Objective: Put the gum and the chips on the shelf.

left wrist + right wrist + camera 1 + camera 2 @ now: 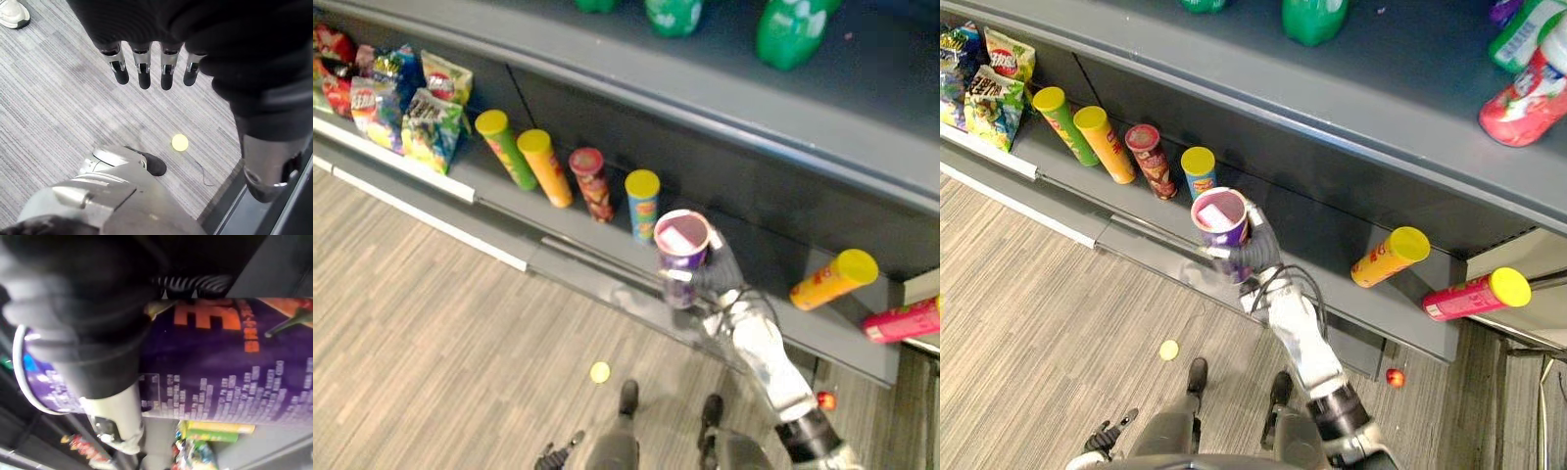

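No lettering is clear enough to read. The purple cylindrical cardboard chips can (220, 367) carries a large orange mark and rows of fine pale print, all illegible. The colourful foil snack bags (421, 117), at ten o'clock on the grey metal lower shelf (607, 240), bear logos too small to make out.

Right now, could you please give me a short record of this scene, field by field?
right hand: curled round the purple can, lid end up, by the front edge of the lower shelf
left hand: fingers straight, holding nothing, above the floor
standing row on shelf: green can, orange can, red can, blue can
further right: second orange can, pink can
shelf's left end: snack bags
floor: yellow disc
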### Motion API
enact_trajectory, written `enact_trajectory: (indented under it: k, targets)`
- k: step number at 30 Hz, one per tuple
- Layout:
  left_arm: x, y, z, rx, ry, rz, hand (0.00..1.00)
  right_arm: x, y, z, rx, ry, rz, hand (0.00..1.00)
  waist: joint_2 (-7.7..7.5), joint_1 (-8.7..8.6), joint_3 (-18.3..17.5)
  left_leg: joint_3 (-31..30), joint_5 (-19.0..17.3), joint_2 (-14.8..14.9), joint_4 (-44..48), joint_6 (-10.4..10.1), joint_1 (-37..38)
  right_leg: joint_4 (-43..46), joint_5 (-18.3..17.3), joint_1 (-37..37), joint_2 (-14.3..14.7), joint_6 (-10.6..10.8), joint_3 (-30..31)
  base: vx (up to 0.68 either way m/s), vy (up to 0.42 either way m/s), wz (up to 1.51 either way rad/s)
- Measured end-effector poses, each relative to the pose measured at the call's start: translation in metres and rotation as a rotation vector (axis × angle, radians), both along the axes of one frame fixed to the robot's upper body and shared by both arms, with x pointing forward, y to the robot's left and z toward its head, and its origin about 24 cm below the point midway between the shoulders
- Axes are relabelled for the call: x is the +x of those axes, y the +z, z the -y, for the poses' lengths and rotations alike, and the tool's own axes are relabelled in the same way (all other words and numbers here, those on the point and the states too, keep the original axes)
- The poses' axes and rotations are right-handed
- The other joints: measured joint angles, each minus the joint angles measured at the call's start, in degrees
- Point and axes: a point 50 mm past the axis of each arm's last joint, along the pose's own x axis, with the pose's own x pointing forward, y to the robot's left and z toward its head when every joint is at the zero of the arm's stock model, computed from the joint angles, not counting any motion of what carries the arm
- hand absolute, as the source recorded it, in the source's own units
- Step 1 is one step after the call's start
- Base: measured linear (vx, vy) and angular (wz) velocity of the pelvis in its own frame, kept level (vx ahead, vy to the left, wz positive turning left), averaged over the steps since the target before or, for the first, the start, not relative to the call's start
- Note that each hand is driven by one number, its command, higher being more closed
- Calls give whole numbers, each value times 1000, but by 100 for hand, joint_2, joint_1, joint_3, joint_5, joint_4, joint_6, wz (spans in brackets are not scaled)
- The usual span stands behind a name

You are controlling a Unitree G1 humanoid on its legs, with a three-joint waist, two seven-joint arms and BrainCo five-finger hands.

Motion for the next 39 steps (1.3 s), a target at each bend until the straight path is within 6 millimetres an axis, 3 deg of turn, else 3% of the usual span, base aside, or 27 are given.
enact_trajectory:
  k: [4,10,18,28,34,39]
  targets:
    - [10,3,3,3,-19,35,0,25,24,25,3,-210,81,100,141,122,263,-38,93,4,1,0,-210,170,-28,-267,-18,-30,-34,-10,-12,4]
    - [26,9,8,6,-61,103,0,55,62,64,99,-468,152,100,346,164,548,-176,212,-86,2,13,-468,586,-200,-650,-169,-15,-124,12,-5,12]
    - [44,15,16,-25,-45,181,0,61,80,95,240,-683,185,100,552,290,870,-197,295,-136,3,31,-697,901,-318,-1004,-275,-24,-125,15,-11,2]
    - [52,18,23,-36,-52,223,0,59,76,101,310,-755,172,100,658,303,1022,-185,283,-182,2,9,-798,1086,-390,-1183,-358,-20,-108,6,-5,0]
    - [55,19,24,-35,-64,235,0,59,72,92,340,-743,151,100,698,319,1078,-156,289,-197,2,5,-897,1249,-457,-1373,-398,-28,-69,12,-24,-1]
    - [60,22,27,-37,-71,257,0,56,79,94,361,-756,191,100,740,433,1101,-148,297,-206,1,-7,-1079,1425,-528,-1639,-445,-40,-66,19,-40,1]
